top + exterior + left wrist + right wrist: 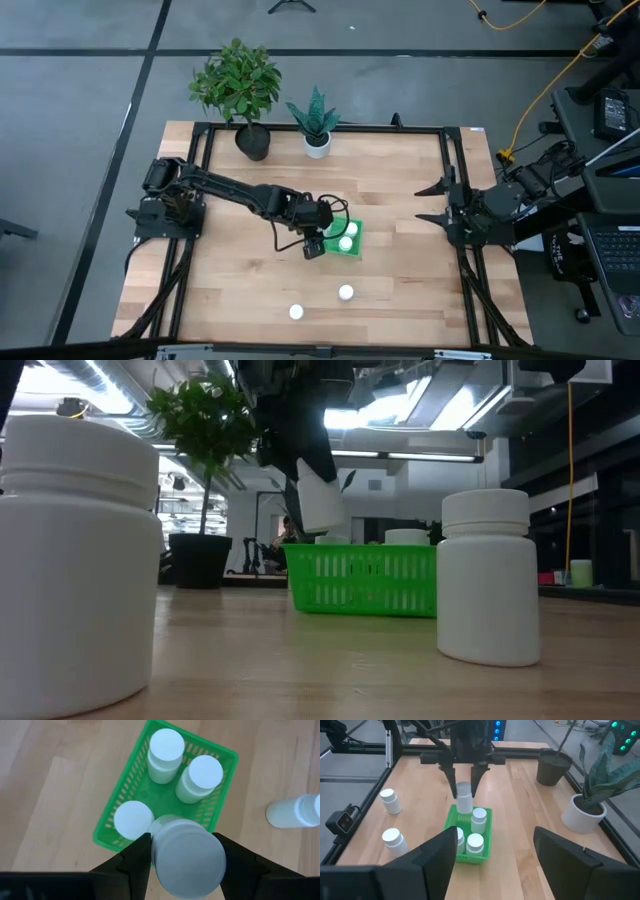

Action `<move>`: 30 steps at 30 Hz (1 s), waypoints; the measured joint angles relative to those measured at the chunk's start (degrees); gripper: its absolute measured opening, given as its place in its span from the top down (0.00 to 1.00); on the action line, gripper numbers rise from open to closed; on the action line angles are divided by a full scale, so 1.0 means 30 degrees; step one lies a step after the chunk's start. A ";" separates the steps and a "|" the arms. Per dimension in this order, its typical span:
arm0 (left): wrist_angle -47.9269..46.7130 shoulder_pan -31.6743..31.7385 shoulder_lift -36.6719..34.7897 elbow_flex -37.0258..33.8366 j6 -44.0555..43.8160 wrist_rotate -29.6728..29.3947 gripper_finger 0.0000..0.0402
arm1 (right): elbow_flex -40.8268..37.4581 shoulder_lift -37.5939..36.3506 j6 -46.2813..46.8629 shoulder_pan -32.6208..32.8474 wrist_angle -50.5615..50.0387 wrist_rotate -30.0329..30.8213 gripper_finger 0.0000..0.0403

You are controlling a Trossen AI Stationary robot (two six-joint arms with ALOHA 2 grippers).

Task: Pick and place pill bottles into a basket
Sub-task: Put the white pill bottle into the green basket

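The left arm reaches from the table's left edge toward the centre. The left gripper [315, 243] is closed on one pill bottle [464, 799], gripped upright between the fingers [131, 860] and held in the air over the left end of the basket [356, 250], clear of its rim. The basket sits near the middle of the table [400, 180]. Three bottles stand upright inside it: one [133, 819] just beside the held bottle and two [166, 747] [203, 771] at the far end. Two further bottles stand on the table nearer the front edge, one [296, 312] left of the other [345, 293], well apart from the basket. At the back edge stand a black plant pot [252, 141] and a white plant pot [317, 145]. The right gripper [430, 203] waits at the table's right edge, fingers parted and holding nothing.
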 joint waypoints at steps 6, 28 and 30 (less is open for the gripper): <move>0.0054 0.0041 0.0262 0.0000 0.0038 0.0126 0.56 | 0.0000 -0.0010 -0.0034 0.0000 -0.0003 -0.0004 0.35; 0.0744 -0.0228 0.1659 -0.0022 -0.0461 0.1131 0.56 | 0.0000 -0.0018 -0.0405 0.0000 0.0000 -0.0113 0.35; 0.0795 -0.0228 0.1739 -0.0019 -0.0463 0.1147 0.56 | 0.0000 -0.0018 -0.0419 0.0000 -0.0004 -0.0113 0.35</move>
